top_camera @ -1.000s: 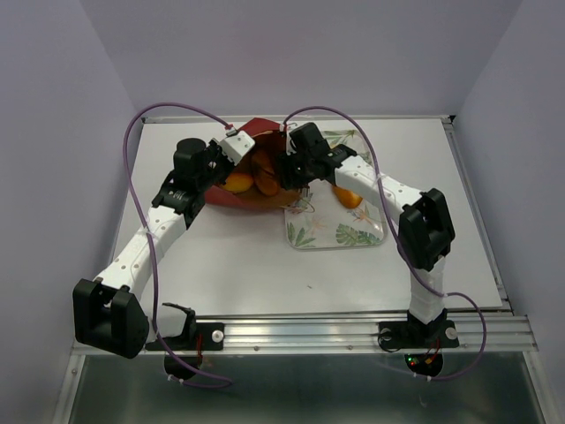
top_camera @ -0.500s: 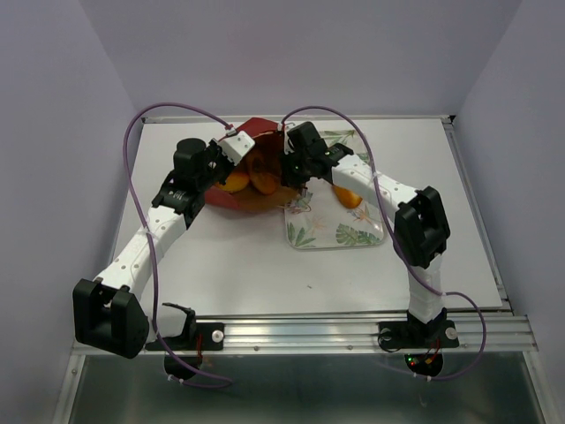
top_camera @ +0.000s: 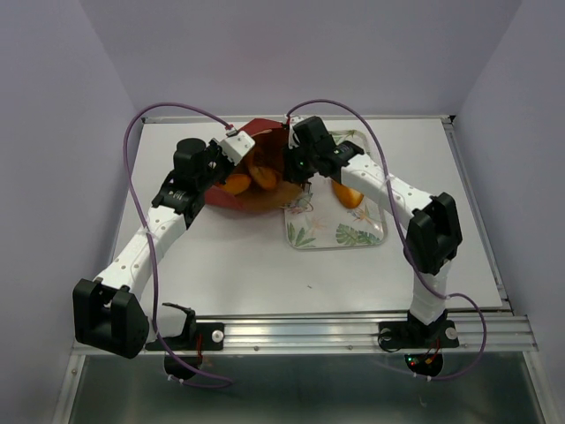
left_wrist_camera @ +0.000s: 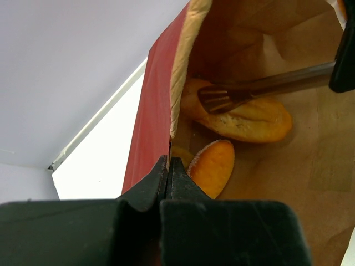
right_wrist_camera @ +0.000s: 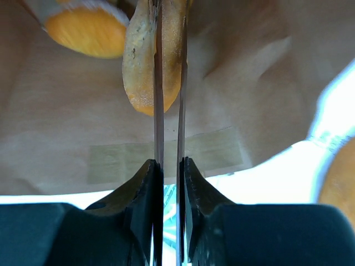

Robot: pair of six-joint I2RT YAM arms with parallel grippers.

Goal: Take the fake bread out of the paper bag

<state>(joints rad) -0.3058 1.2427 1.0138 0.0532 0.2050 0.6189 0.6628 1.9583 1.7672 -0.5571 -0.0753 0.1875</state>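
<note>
Red bag [left_wrist_camera: 147, 111] swallows right claw [right_wrist_camera: 168, 22], seemingly pinching a loaf [right_wrist_camera: 141, 61].

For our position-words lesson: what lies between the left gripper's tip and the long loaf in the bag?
A smaller orange bread piece, lying on the bag's brown inside between the left gripper and the long loaf; the left wrist view shows it.
</note>
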